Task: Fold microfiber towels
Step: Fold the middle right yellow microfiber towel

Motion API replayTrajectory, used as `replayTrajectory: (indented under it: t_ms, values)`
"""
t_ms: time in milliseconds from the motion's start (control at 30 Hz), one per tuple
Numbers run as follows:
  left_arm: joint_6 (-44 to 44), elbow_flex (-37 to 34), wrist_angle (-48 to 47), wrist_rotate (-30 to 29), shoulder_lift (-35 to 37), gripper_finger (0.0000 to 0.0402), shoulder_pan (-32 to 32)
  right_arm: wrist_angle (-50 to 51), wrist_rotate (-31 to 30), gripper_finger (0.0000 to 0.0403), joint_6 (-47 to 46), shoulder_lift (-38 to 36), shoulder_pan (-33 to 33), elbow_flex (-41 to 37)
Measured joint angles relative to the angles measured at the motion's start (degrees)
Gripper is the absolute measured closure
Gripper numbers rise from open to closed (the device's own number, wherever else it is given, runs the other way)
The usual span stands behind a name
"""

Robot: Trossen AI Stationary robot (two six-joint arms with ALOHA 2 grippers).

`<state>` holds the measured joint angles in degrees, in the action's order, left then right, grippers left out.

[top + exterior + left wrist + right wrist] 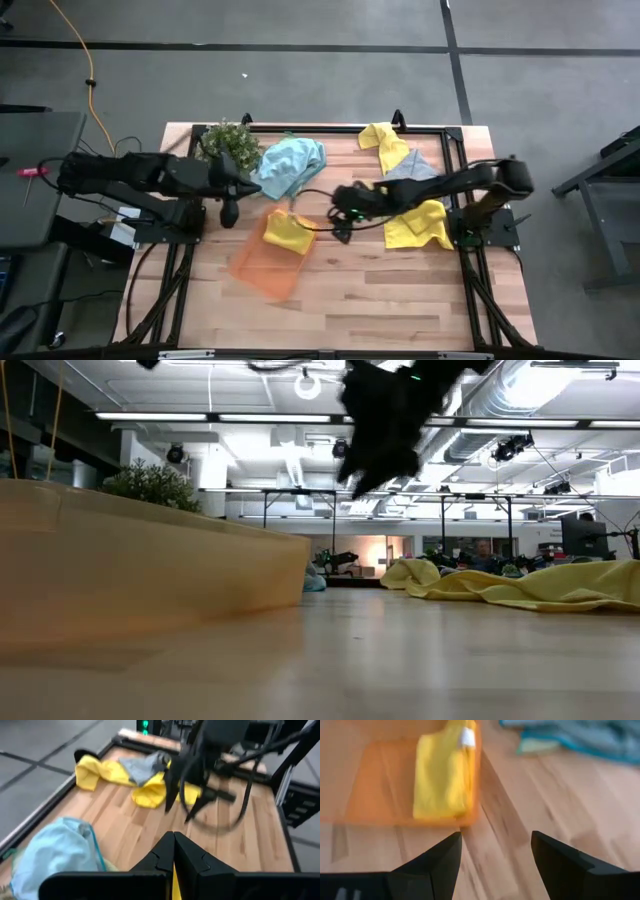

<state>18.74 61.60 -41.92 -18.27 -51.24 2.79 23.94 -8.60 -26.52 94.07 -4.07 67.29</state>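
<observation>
Folded yellow towel (287,232) lying in the orange tray (262,270), up at the tray's far corner, white tag showing. Right gripper (343,222) hovering just beside that tray on its right, jaws spread wide, nothing between them. Left gripper (229,211) moving high above the table, just beyond the tray's far edge, jaws pressed together, empty. Light blue towel (288,164) heaped beyond the tray, next to the small green plant (229,142). Further right of the tray, well apart: a crumpled yellow towel (418,225), a grey towel (411,168), and another yellow towel (385,144) behind it. Soft, light stuff by the look of it, limp and sure to sag and bunch when lifted, grippy rather than slick, nothing to break. Best pinched at a corner or along a free hem, probably, then dragged flat before creasing.
</observation>
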Motion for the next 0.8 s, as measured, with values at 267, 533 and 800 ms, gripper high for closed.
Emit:
replayTrajectory:
  t_ms: [267,533,800]
  values:
    - [3.2,-13.5,13.4,8.4,-6.4,0.0401,0.0,-16.6,-0.1,0.0171,-16.1,-15.1,-3.2,-21.5]
    - [-1.7,-14.2,12.7,14.3,-24.2,0.0401,-1.6,-22.1,-2.2,0.0171,-22.6,-20.6,-4.0,-27.9]
    - [-8.5,-14.2,6.2,14.6,-32.2,0.0402,-5.7,-22.2,-2.2,0.0171,-21.9,-20.5,-4.0,-27.7]
